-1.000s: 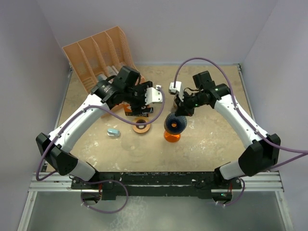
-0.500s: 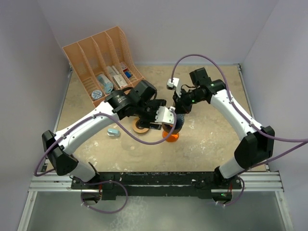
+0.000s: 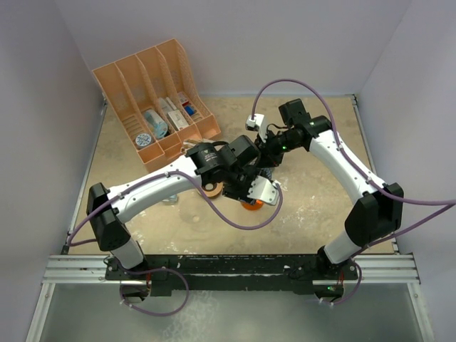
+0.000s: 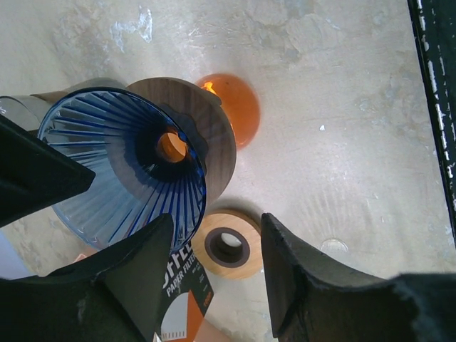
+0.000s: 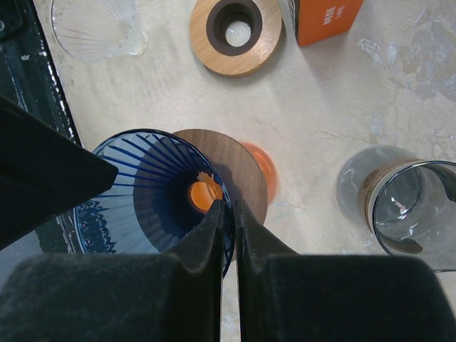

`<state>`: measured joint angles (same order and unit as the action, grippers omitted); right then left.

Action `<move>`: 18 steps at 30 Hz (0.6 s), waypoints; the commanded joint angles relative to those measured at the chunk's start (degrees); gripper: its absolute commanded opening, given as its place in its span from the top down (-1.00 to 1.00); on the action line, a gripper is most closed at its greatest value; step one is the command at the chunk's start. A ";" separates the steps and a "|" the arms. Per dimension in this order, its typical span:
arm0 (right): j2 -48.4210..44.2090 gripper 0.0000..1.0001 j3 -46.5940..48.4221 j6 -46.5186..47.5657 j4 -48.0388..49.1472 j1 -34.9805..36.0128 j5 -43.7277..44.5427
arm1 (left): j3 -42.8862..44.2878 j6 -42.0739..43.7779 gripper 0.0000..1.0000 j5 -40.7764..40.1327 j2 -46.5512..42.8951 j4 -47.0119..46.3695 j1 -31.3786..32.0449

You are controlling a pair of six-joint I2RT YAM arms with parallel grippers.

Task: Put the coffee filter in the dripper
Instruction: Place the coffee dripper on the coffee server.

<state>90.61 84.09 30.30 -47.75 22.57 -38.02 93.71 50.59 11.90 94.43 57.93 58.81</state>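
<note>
Right pincer (image 5: 229, 214) nipping blue dripper (image 5: 153, 189) rim, left pincer (image 4: 217, 246) parted, overhead view hiding both tips

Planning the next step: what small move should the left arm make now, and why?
Probably bring the left gripper to the dripper's rim and close it there: its jaws are open and empty, the blue dripper holds no filter, and the right gripper pinches its rim.

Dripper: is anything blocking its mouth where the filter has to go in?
Nothing sits inside the blue dripper; its ribbed cone is bare down to the hole. The right hand pinches one edge of the rim, and the open, empty left hand faces the mouth.
</note>
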 commanded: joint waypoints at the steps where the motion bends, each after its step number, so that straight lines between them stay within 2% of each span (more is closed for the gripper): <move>1: 0.36 0.82 1.75 0.43 0.46 0.19 2.54 | 2.70 0.80 0.05 -0.97 0.55 -1.62 0.24; 10: 0.45 0.85 0.80 1.15 0.47 0.20 2.55 | 3.23 -0.50 0.49 -1.57 3.12 -3.11 0.26; 18: 0.31 0.96 -0.55 2.44 0.90 0.20 3.66 | 0.66 -2.02 0.83 -1.63 2.86 -4.40 0.17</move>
<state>90.61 84.07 30.55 -47.59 22.65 -37.85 94.72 50.13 10.00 97.78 55.68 58.92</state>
